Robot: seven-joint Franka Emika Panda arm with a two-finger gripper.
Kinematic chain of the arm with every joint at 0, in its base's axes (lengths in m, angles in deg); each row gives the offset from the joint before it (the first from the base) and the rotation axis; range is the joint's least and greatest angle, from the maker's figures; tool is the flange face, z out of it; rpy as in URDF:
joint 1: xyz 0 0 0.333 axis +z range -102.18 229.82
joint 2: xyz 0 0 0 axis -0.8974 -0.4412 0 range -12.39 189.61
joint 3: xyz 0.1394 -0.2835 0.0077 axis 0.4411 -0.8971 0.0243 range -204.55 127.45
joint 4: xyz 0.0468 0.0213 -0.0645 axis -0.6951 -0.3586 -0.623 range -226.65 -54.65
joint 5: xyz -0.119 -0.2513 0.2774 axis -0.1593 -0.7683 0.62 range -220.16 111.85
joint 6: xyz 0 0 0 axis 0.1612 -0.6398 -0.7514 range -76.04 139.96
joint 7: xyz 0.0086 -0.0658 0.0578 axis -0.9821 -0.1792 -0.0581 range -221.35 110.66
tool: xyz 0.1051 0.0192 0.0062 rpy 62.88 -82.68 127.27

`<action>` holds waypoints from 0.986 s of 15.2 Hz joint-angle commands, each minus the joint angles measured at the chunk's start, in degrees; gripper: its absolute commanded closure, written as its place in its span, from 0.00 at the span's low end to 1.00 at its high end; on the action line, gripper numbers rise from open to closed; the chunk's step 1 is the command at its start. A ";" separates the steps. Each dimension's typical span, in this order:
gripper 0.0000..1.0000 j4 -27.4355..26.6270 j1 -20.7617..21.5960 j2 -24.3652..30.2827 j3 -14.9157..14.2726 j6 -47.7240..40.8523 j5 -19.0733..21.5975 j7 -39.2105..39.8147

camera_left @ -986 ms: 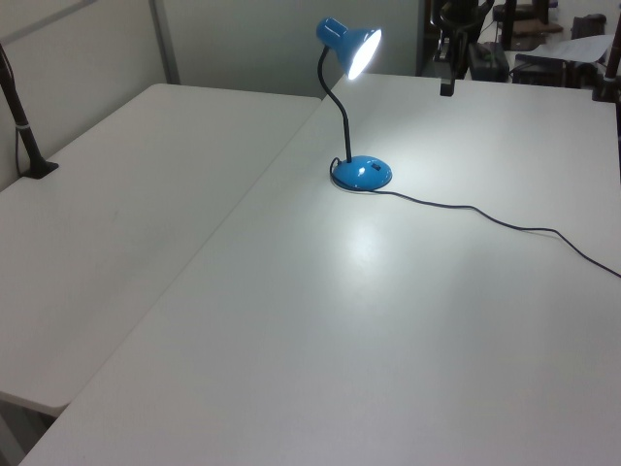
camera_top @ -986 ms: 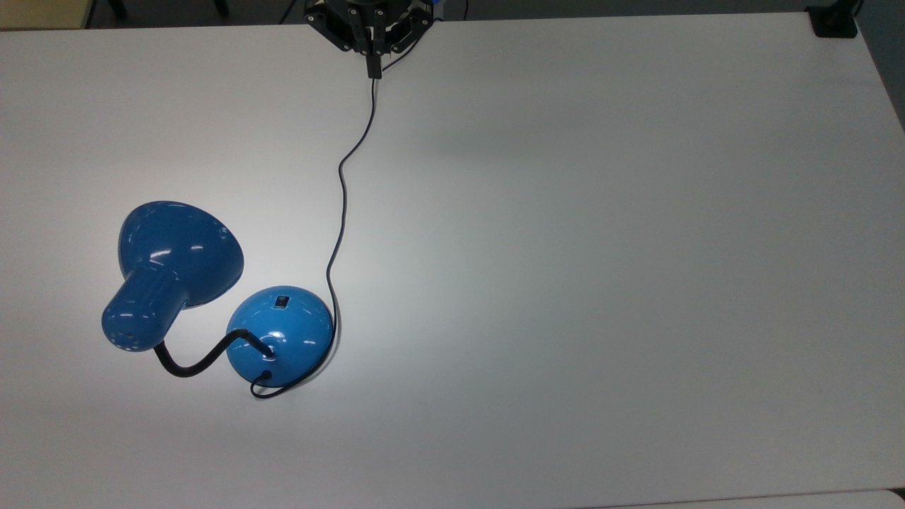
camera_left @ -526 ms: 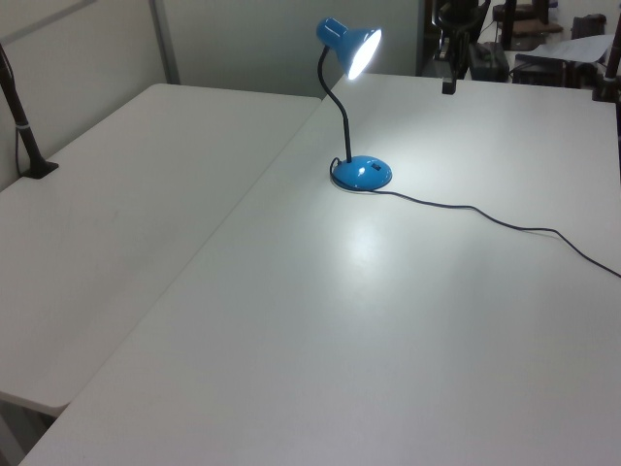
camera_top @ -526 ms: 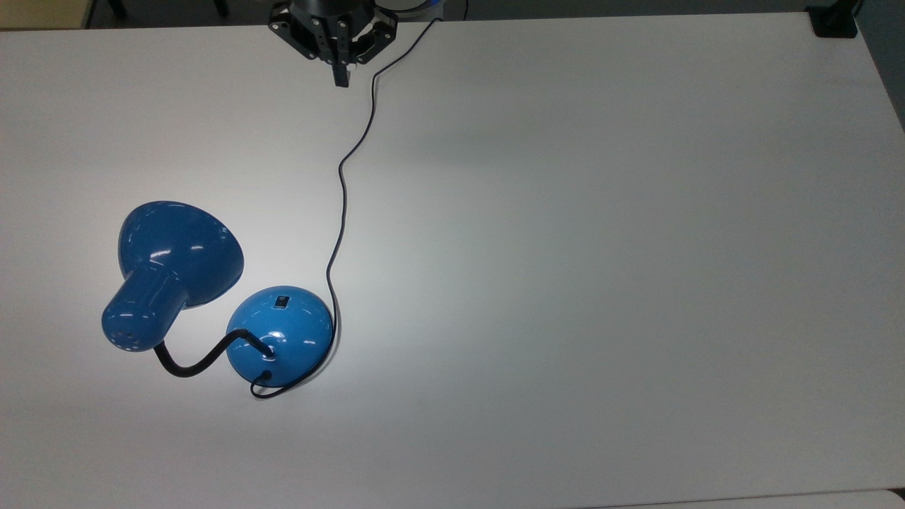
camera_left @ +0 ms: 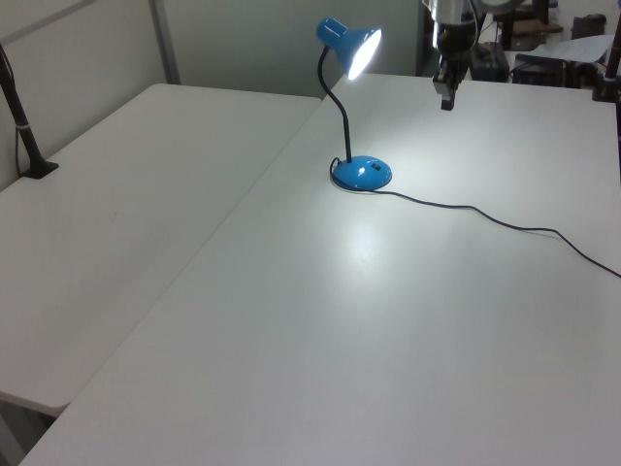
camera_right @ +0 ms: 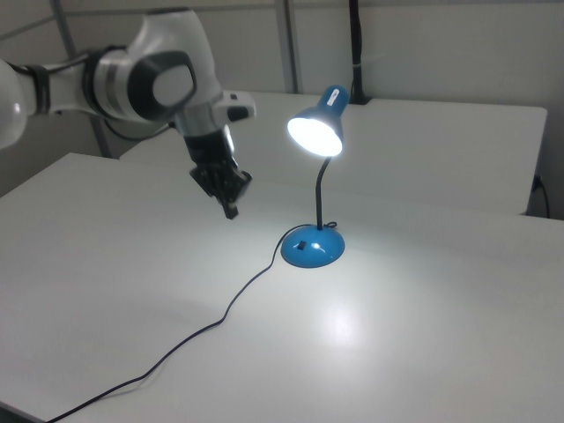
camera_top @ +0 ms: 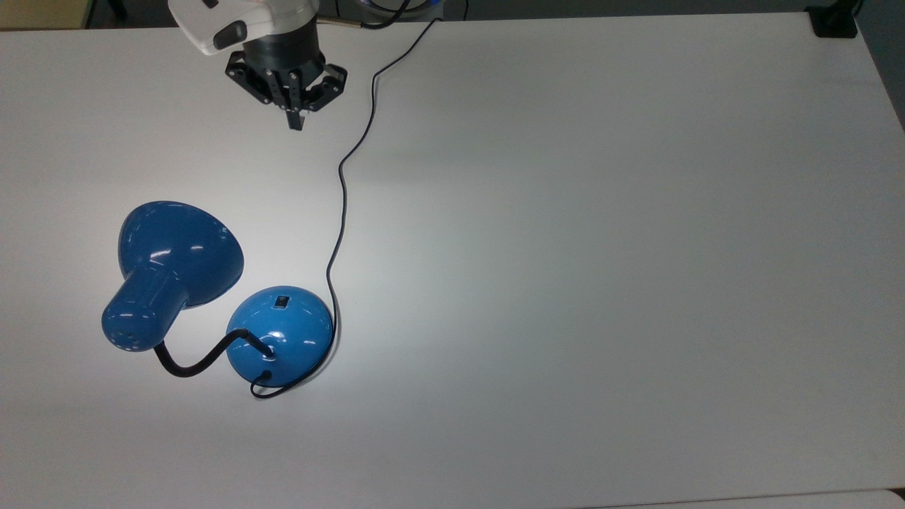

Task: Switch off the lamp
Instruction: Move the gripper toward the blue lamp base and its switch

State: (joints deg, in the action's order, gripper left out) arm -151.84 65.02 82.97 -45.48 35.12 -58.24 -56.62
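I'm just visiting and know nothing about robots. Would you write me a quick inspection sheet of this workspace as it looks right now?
Surface: white table, bright pool of light near the lamp's base.
Job's things: blue lamp lit; black switch on its base.
Clutter: nothing seen.
Grippers: gripper shut, hanging above the table, apart from the lamp.
Cables: thin black cord snaking from the base across the table.
Surroundings: a second white table alongside.

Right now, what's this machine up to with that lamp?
A white robot arm's black gripper, jaws closed and empty, hangs above the white table, apart from the glossy blue desk lamp. The lamp is lit, throwing a bright patch on the table. The small black switch on its round base is untouched, so switching off isn't yet done.
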 commanded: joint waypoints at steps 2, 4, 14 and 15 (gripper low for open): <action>1.00 -5.25 -2.69 -2.97 -0.19 13.92 -0.66 1.19; 1.00 -4.99 -2.70 -6.13 -0.19 18.14 -0.66 2.24; 1.00 -3.32 -3.75 -16.69 0.08 38.53 -0.57 6.47; 1.00 -3.23 -3.75 -17.47 0.42 38.98 -0.48 6.29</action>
State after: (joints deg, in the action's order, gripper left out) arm -155.94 61.53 67.20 -45.51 71.59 -58.85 -51.04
